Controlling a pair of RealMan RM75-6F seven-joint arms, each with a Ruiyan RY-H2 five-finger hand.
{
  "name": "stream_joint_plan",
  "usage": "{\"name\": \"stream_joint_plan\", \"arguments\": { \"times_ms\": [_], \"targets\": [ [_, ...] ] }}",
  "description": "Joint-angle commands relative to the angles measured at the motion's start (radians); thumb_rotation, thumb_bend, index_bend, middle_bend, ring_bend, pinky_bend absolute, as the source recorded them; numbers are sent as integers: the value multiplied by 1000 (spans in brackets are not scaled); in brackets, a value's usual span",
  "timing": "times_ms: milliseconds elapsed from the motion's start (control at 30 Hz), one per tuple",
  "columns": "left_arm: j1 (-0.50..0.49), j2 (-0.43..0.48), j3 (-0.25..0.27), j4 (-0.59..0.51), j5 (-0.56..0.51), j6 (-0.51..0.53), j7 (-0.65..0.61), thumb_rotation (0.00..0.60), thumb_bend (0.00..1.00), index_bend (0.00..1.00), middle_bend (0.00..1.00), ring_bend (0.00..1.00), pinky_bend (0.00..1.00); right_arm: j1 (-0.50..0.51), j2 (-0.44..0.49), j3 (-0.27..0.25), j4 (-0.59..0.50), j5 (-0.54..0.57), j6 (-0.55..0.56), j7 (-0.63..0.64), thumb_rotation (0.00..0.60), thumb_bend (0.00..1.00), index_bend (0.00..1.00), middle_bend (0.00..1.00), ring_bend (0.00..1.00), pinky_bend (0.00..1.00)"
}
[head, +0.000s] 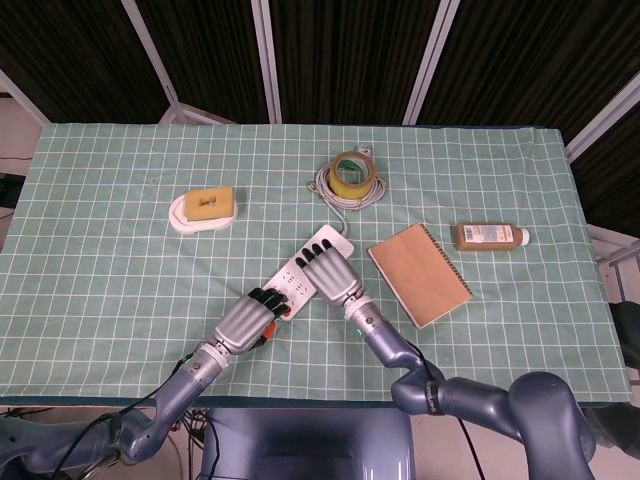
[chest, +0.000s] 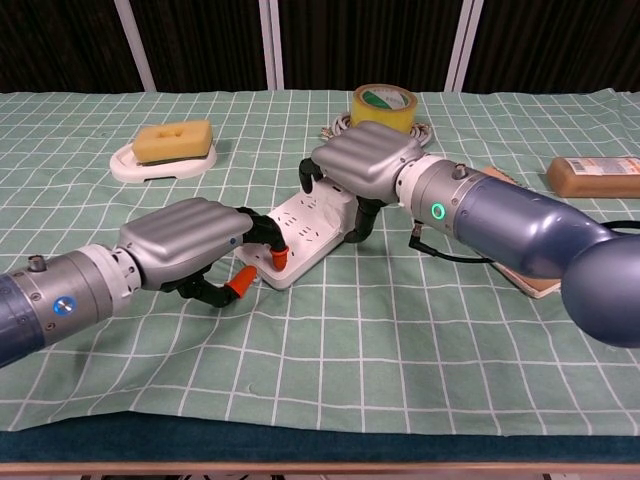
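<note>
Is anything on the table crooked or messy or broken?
Nothing looks broken or spilled. The white power strip lies slanted across the cloth's grid, with the left hand at its near end and the right hand on top. The notebook also sits askew, and the brown bottle lies on its side.

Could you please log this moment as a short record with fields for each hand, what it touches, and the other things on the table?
left hand: fingers curled at the near end of the power strip
right hand: arched over the far half of the strip, thumb down beside it
power strip: white, lying diagonally on the checked cloth
behind: sponge in a white dish, tape roll on a coiled cable
to the right: notebook, brown bottle
</note>
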Motion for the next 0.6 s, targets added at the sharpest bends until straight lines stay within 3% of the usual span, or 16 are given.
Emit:
{"name": "stream_joint_plan", "arguments": {
  "times_ms": [33, 600],
  "targets": [
    [0, -1, 1, 3, 1, 0, -4, 600, 604, 362, 300, 187, 293, 4, -9, -2, 16, 0, -2, 9, 600, 265, 325, 307, 293, 290],
    [-3, -5, 4, 16, 5, 1, -23, 600, 604, 362, 300, 187, 293, 19, -47, -11, 81, -16, 0, 45, 600, 444, 404, 359, 332, 333]
  ]
}}
